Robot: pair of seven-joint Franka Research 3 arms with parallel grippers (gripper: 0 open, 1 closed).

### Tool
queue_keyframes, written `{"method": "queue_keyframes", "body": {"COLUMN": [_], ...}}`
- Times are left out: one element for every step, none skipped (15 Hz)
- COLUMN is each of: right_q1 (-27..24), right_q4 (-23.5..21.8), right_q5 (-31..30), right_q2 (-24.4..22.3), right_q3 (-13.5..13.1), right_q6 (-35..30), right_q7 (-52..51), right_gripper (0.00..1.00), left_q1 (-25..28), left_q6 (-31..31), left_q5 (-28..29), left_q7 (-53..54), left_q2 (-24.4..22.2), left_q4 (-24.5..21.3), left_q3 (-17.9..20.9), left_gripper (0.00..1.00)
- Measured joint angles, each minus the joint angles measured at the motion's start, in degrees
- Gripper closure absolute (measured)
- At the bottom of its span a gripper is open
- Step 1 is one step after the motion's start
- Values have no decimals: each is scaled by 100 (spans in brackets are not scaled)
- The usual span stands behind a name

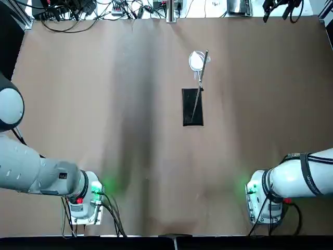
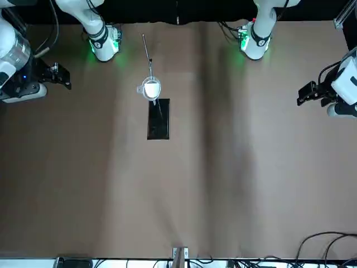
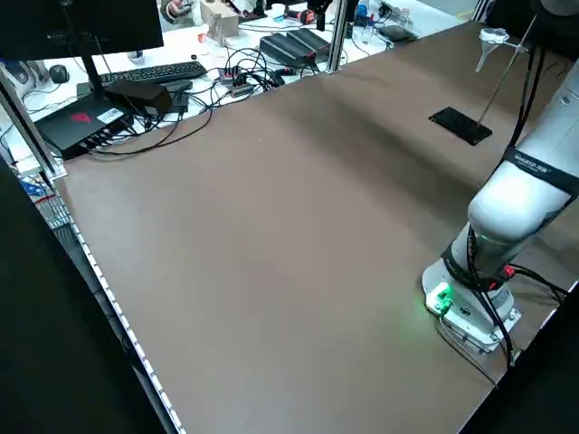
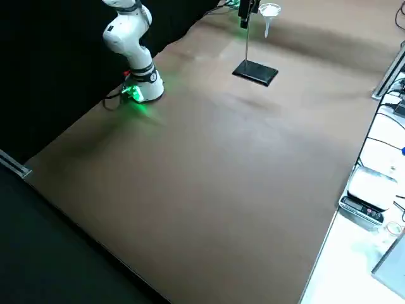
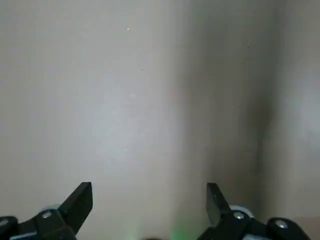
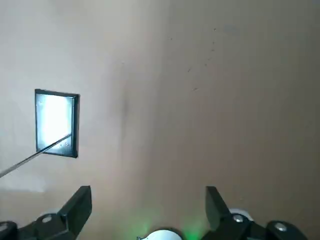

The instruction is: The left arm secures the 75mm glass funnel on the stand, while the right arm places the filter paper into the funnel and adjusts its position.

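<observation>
A: Top view? Where's the kit?

B: The stand [image 1: 192,107] sits on the counter [image 1: 104,130] a bit right of centre, toward the far side. Its rod leans toward the far edge, and the glass funnel [image 1: 197,61] sits in the ring with the filter paper [image 1: 196,62] showing white inside it. The left arm [image 1: 36,172] is folded back at near left, the right arm [image 1: 296,179] at near right. Neither is near the stand.

A: Front view?

B: Same layout mirrored. The right pincer [image 2: 61,77] hangs at that picture's left edge and the left pincer [image 2: 305,94] at its right edge, both well apart from the stand [image 2: 158,118]. The funnel [image 2: 150,89] has white paper in it.

A: Side views?

B: Left side: the funnel [image 3: 493,38] is up on the ring, at the far end of the counter. Right side: the funnel [image 4: 269,11] is seated with its stem pointing down, above the black base [image 4: 255,73].

A: Pincer state?

B: Left wrist view: the fingers [image 5: 80,202] are spread wide with nothing between them, bare counter below. Right wrist view: also spread wide and empty [image 6: 148,205]; the stand's base plate [image 6: 56,123] and rod are visible off to one side.
</observation>
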Motion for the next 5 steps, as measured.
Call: {"method": "queue_keyframes", "body": {"right_q1": [-2,-3,-3,-4,-6], "right_q4": [9,18,27,39,70], "right_q5": [-28,-37,-39,-39,-41], "right_q2": [-2,-7,-13,-17,-26], "right_q3": [-12,-24,-37,-48,-59], "right_q6": [11,12,14,18,39], "right_q7": [0,0,0,0,0], "right_gripper": [0,0,0,0,0], "left_q1": [0,0,1,5,16], "left_q6": [0,0,0,0,-1], "left_q5": [0,0,0,0,0], "left_q7": [0,0,0,0,0], "left_q2": [0,0,0,2,21], "left_q4": [0,0,0,0,-1], "left_q3": [0,0,1,2,8], "left_gripper": [0,0,0,0,0]}}
